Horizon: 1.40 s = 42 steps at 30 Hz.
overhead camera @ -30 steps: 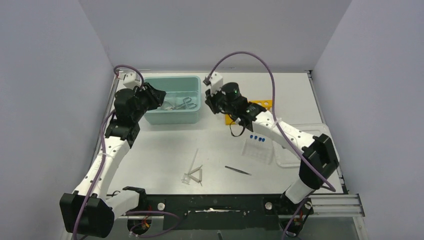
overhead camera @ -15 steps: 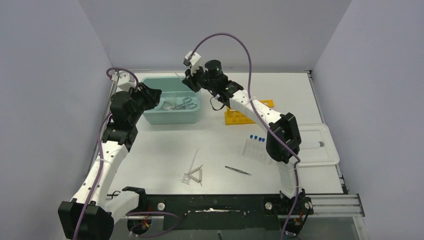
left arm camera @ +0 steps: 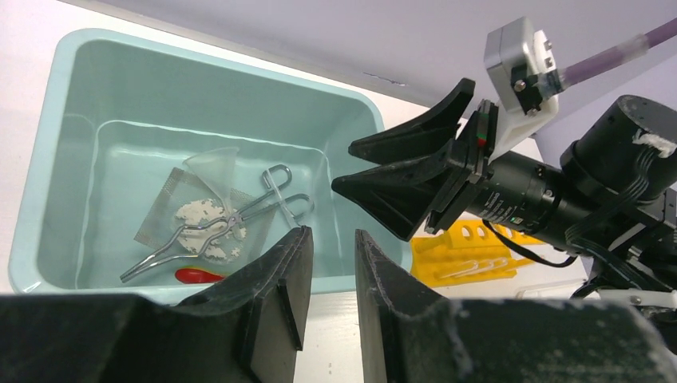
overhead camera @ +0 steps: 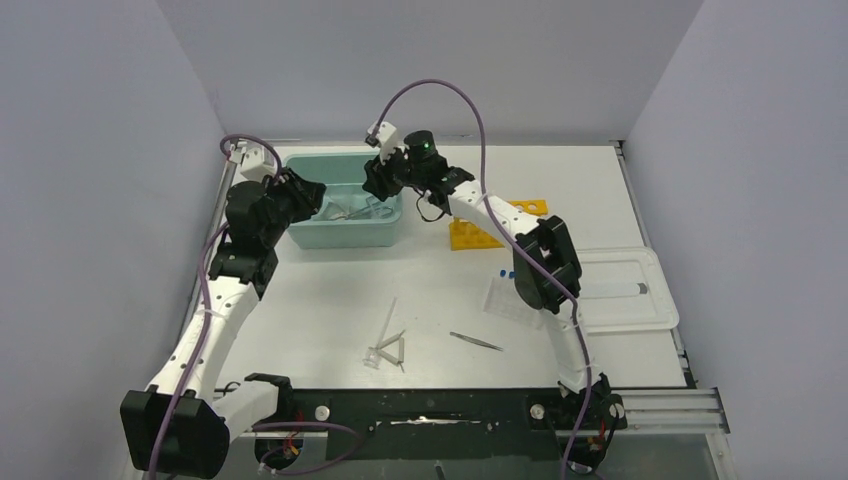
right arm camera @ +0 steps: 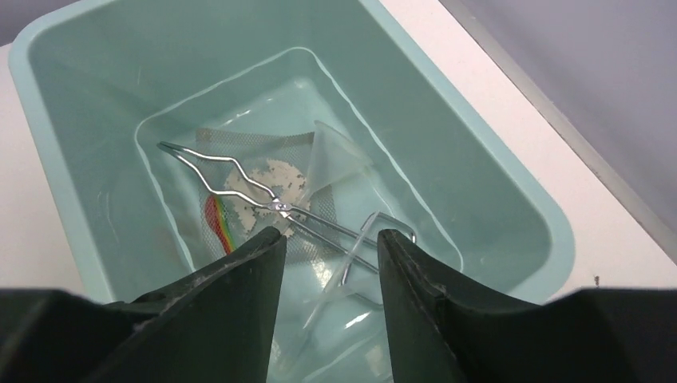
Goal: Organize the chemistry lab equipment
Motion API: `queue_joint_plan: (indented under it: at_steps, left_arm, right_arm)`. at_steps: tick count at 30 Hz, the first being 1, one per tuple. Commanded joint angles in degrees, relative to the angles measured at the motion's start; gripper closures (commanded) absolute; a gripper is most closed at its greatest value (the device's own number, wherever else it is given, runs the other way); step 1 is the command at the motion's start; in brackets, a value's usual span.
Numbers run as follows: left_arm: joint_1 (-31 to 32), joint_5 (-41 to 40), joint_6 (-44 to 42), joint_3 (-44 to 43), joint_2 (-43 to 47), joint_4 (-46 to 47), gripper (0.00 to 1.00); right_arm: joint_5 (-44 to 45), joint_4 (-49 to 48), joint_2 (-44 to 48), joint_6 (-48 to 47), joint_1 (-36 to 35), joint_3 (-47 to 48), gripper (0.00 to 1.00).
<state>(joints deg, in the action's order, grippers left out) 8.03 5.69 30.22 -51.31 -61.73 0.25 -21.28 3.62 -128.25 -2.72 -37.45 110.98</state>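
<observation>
Left end effector [left arm camera: 331,236]: fingers narrowly parted, nothing pinched.
Teal tub [overhead camera: 345,238]: set at the far left of the bench [overhead camera: 330,290], the left end effector at its left rim.
Forceps [left arm camera: 231,219]: laid on the tub floor.
Right end effector [right arm camera: 329,236]: poised over the tub, fingers spread, empty.
Droppers [overhead camera: 388,342], tweezers [overhead camera: 476,341]: seen loose on the near bench.

white table [overhead camera: 320,300] carries a teal tub [overhead camera: 345,238] at eleven o'clock, yellow rack [overhead camera: 470,236] at one, translucent lid [overhead camera: 632,300] at three, tweezers [overhead camera: 476,341] and droppers [overhead camera: 388,342] near six.
</observation>
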Motion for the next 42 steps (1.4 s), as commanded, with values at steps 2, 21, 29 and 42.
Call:
queue_joint_plan:
  at_steps: [2, 21, 29, 42]
  left_arm:
    - [-0.56, 2.57, -1.39, -0.51, -0.32, 3.84, 0.75]
    - [40.38, 22.29, -36.23, 1.12, -8.16, 6.32, 0.57]
    - [40.87, 37.44, -43.64, 0.62, -19.44, 16.93, 0.57]
    - [47.87, 29.43, -55.09, -2.2, -35.59, 13.95, 0.57]
  right_arm:
    - [-0.53, -0.33, 5.32, -1.66, 0.48, 6.03, 0.51]
    - [28.4, -1.94, 48.79, -2.37, 5.9, -36.31, 0.45]
    - [29.81, -3.78, 65.71, 7.45, 10.94, -50.64, 0.45]
    - [30.05, 3.76, 70.03, 6.86, 12.31, -53.8, 0.45]
